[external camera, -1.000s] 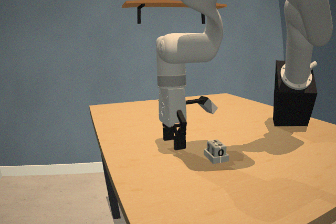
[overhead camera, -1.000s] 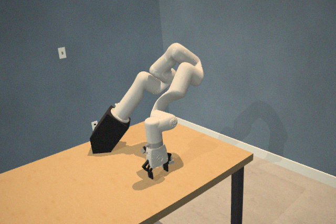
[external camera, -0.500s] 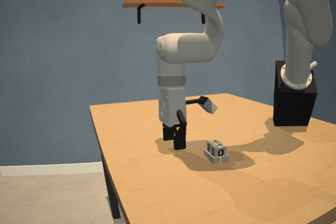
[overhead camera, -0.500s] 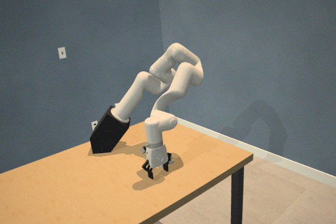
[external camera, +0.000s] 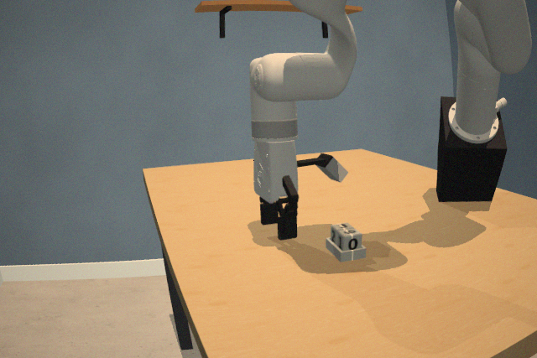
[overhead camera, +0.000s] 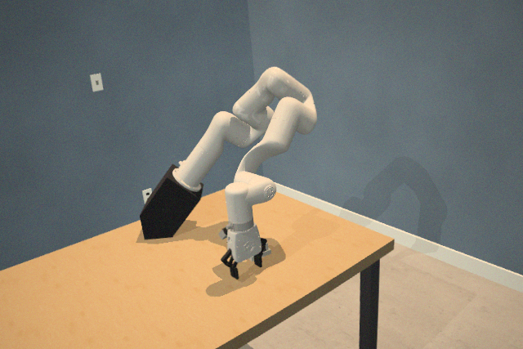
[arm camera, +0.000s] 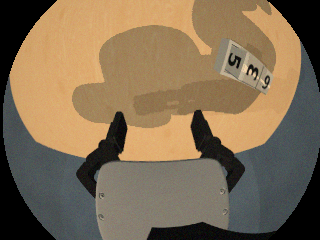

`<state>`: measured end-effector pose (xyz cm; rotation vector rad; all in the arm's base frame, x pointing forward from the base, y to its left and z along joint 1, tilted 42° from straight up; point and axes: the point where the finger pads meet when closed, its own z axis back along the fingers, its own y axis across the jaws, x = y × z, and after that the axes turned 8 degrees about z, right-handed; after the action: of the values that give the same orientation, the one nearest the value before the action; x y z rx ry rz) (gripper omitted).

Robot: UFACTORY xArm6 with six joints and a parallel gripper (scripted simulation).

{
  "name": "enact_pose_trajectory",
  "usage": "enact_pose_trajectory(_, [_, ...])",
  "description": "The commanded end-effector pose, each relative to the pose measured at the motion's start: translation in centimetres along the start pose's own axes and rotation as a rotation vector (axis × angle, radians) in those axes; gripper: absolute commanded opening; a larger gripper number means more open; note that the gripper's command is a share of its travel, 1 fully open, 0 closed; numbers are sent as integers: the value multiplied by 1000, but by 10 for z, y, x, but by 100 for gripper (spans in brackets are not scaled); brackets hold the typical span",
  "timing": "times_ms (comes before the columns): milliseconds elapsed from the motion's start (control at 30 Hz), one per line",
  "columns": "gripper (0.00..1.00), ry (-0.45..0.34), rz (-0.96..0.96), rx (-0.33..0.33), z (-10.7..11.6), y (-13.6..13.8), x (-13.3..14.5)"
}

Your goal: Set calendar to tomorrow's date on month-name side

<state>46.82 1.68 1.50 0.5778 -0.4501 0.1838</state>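
Note:
A grey tray (external camera: 359, 254) lies flat on the table with three pale cubes side by side in it. In the exterior view the nearest cube (external camera: 353, 243) shows a 0 on its end face and a 1 on the long side. The next cube (external camera: 334, 234) has a dark digit there, too small to read surely. In the wrist view a face with a 5 (arm camera: 233, 60), one with a 3 and one like a 9 or 6 stand in a row. My gripper (overhead camera: 247, 270) (external camera: 278, 230) (arm camera: 158, 118) is open and empty, low over the table beside the tray. It mostly hides the tray in the top view.
The wooden table (overhead camera: 105, 294) (external camera: 260, 302) carries the arm's black base block (overhead camera: 168, 214) (external camera: 468, 172), away from the tray. The table's edge (overhead camera: 312, 294) lies beyond my gripper on the side away from the base. A wall shelf (external camera: 260, 6) hangs in the background.

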Motion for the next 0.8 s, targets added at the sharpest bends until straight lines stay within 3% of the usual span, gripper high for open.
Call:
enact_pose_trajectory(0, [100, -2, 1, -1, 1, 0, 1])
enact_pose_trajectory(433, [100, -2, 1, -1, 3, 0, 1])
enact_pose_trajectory(767, [100, -2, 1, -1, 40, 0, 1])
